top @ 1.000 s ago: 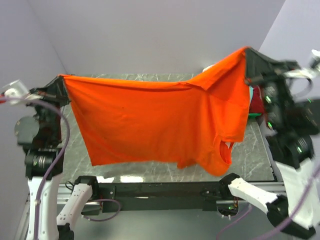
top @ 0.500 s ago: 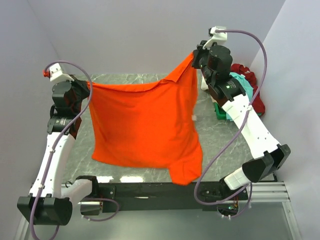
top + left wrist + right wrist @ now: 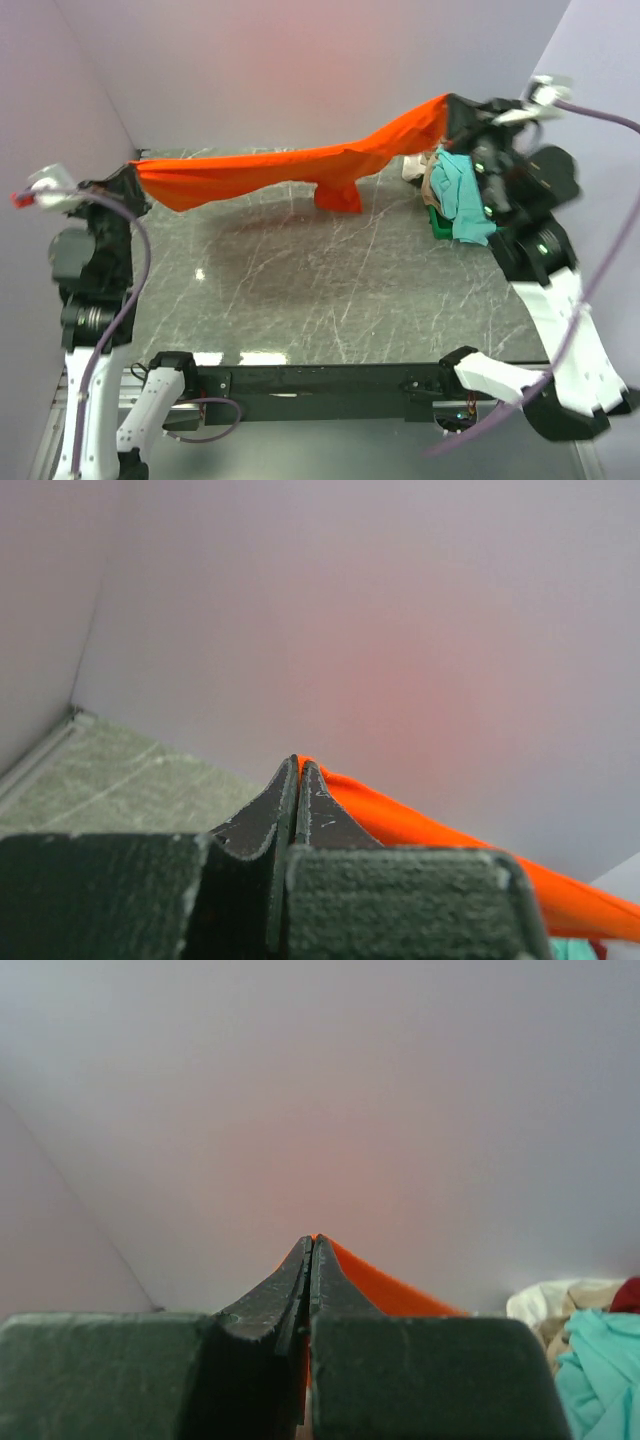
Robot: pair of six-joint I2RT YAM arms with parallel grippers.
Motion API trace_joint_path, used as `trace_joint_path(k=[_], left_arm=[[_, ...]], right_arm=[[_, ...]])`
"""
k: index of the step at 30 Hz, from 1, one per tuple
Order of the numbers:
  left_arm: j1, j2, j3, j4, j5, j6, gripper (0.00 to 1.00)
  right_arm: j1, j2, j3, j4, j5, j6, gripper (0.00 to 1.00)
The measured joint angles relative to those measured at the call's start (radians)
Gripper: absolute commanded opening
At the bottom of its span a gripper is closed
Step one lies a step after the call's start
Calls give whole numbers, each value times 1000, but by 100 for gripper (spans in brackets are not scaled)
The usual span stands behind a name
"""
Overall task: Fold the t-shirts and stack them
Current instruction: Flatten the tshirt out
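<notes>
The bright orange t-shirt (image 3: 290,168) hangs in the air, stretched as a narrow band between my two grippers over the far part of the table, with one fold drooping near the middle. My left gripper (image 3: 133,172) is shut on its left corner; the left wrist view shows the jaws closed with the orange t-shirt (image 3: 440,835) running off to the right. My right gripper (image 3: 450,108) is shut on its right corner, held higher; the right wrist view shows the orange t-shirt (image 3: 375,1285) pinched there. Teal (image 3: 465,195), cream and dark red t-shirts lie piled at the far right.
The grey marble table (image 3: 330,290) lies under the shirt. The pile rests on a green holder (image 3: 437,222) at the table's right edge. Lilac walls close in the back and both sides. In the right wrist view the teal cloth (image 3: 600,1370) and cream cloth (image 3: 550,1305) show.
Both grippers have moved. The orange t-shirt, which hung as a wide sheet, is now pulled into a taut, nearly flat band high over the far table.
</notes>
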Motion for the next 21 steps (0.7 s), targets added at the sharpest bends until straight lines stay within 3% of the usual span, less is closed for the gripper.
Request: trace_joint_path(k=[11,16,21], left_arm=[[0,-138,87,11,-63,24,1],[0,-91,87,43,-85,27,1],[0,109,37,127,-114,36,1]], right_arm=[[0,-196,20,50,-27,-45,0],[-1,-95,86,87,-16,-79,0],[-13,163,166,126,-2,-104,0]])
